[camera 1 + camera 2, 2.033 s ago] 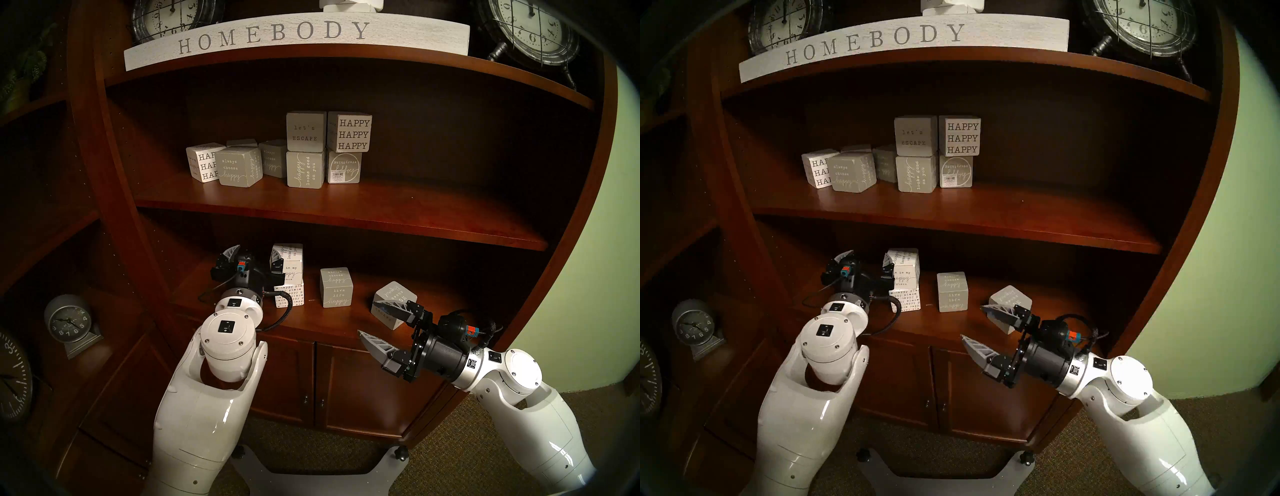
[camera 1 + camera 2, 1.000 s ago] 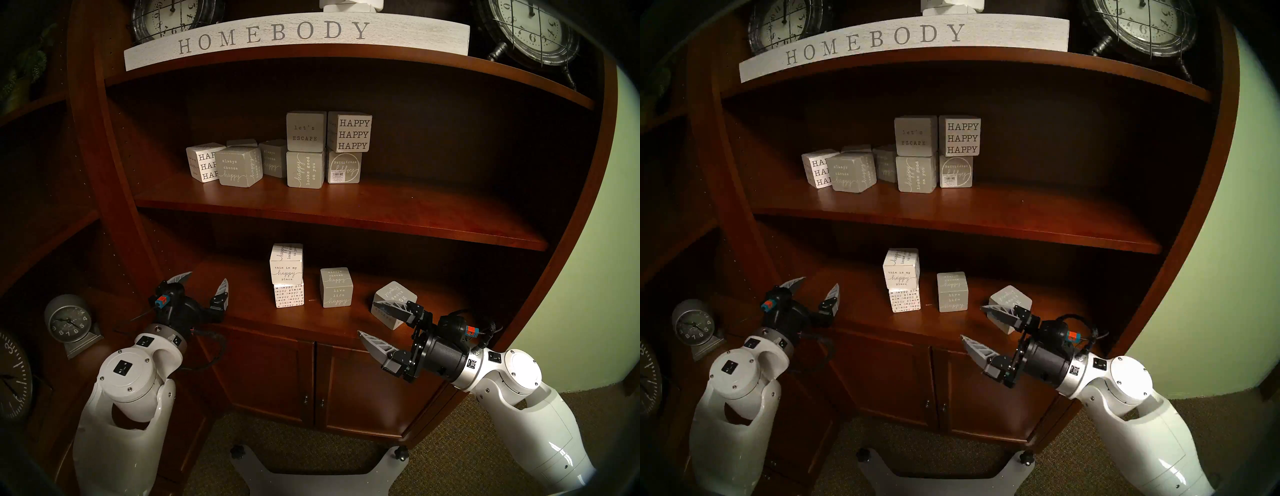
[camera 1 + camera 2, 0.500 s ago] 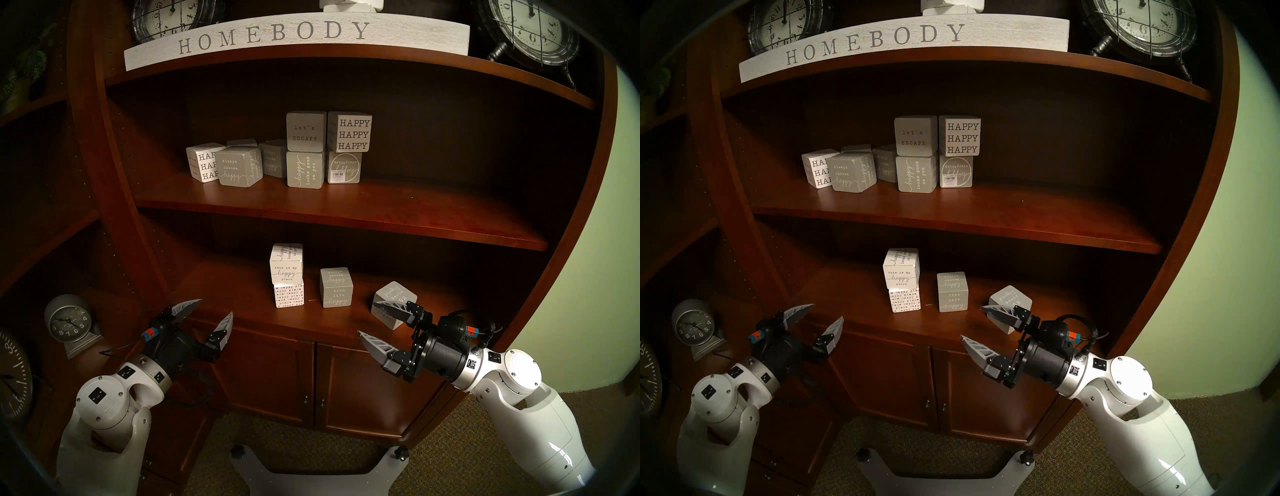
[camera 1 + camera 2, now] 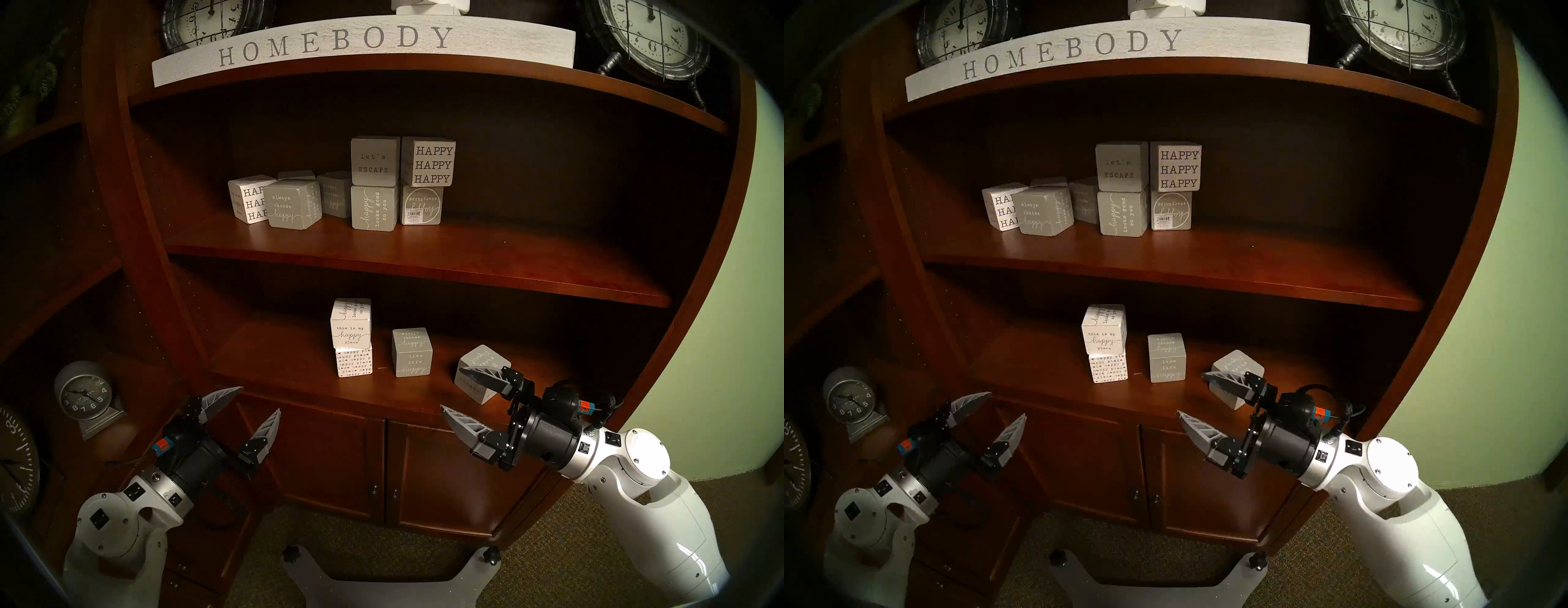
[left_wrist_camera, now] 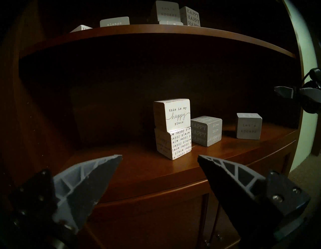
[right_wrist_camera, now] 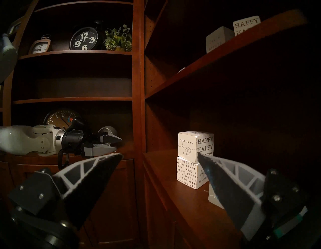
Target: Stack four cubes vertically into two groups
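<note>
On the lower shelf (image 4: 297, 382) the white "this is my happy place" cube (image 4: 351, 325) (image 5: 178, 115) (image 6: 186, 147) rests on the white small-type "happy place" cube (image 4: 354, 361) (image 5: 180, 144). Right of them stands the grey "live life happy" cube (image 4: 411, 353) (image 5: 212, 132). Further right is a grey cube (image 4: 483, 367) (image 5: 249, 126), turned at an angle and showing "let's ESCAPE". My left gripper (image 4: 260, 400) (image 5: 159, 155) is open and empty, below and left of the shelf's front edge. My right gripper (image 4: 451, 388) (image 6: 160, 153) is open and empty, its upper finger in front of the angled grey cube.
The shelf board above (image 4: 424, 271) leaves ample headroom over the stack. Several other lettered cubes (image 4: 373, 182) stand on the upper shelf. Cabinet doors (image 4: 386, 463) are below. A small grey clock (image 4: 82, 392) sits in the left bay beside my left arm.
My left gripper, open just left of the top white cube two seconds ago, has drawn back down and to the left, off the shelf. The stack stays put. My right arm has shifted slightly.
</note>
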Available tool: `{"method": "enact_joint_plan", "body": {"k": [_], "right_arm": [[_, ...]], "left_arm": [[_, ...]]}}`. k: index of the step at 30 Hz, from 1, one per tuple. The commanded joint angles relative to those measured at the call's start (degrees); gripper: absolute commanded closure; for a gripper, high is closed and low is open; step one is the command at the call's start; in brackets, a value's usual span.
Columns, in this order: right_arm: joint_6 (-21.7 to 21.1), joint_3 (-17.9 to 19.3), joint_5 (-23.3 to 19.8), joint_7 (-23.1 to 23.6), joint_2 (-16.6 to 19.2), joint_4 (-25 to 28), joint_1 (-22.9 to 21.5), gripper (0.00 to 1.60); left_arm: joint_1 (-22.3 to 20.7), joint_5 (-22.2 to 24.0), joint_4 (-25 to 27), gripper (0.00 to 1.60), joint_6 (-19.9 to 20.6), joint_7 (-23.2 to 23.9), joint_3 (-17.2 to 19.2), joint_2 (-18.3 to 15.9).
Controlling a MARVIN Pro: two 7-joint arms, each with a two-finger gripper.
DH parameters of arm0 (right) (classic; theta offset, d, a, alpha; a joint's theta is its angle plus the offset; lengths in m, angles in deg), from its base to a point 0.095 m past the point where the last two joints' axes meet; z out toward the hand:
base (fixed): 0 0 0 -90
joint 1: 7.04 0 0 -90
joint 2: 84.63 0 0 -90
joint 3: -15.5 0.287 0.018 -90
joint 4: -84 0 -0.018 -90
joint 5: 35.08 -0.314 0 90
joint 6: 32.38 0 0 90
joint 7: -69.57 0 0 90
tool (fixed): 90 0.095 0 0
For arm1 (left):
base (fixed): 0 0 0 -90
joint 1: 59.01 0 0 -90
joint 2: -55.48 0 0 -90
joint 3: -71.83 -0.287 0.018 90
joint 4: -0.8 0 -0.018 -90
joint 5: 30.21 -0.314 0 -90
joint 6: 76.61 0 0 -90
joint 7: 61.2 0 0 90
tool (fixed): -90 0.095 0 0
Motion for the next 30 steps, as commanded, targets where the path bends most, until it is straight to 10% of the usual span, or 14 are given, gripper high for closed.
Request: {"method": "enact_joint_plan", "body": {"k": [1,19,30], "right_arm": [[1.92,1.67,1.34,-1.10,-0.76,4.93,5.81,0.00],[4.15,16.01,1.60,-5.91,-2.50,4.97,15.05,0.00],[2.35,16.84,-0.04,-4.84,0.32,-2.34,6.97,0.00]], "left_arm": [[0.66,0.42,0.87,0.00,-1.38,0.54,0.41,0.39],[0.46,0.22,0.77,0.00,-1.63,1.60,0.80,1.26],[0.29,0.06,0.74,0.00,-1.53,2.05,0.96,1.67]]}}
